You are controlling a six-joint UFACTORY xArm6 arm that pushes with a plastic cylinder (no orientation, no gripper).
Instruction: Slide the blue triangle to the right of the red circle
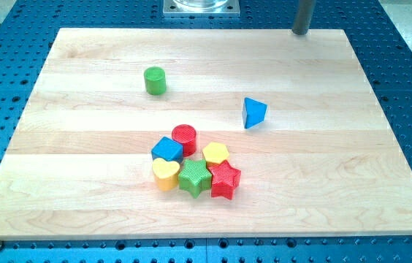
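My tip (301, 32) shows at the view's top right, a grey rod ending right at the far edge of the wooden board (82, 212), well apart from every block. The rod carries no jaws, so there is nothing to stand wide or narrow and it holds nothing; it is simply a bare end. The blue triangle (253, 112) lies alone on the board, right of centre, below and to the left of my tip with open wood between them. The red circle (184, 135) sits to the triangle's lower left, with a clear gap between the two, and forms the top of a tight cluster of blocks near the board's middle. Touching the red circle on its lower left is a blue cube (166, 150), and just to its lower right is a yellow hexagon (215, 153). Along the bottom of the cluster stand a yellow heart (165, 174) at the left, a green star (194, 177) in the middle and a red star (225, 180) at the right, packed against one another. A green cylinder (155, 80) stands by itself toward the view's upper left, well apart from the cluster and from the triangle.
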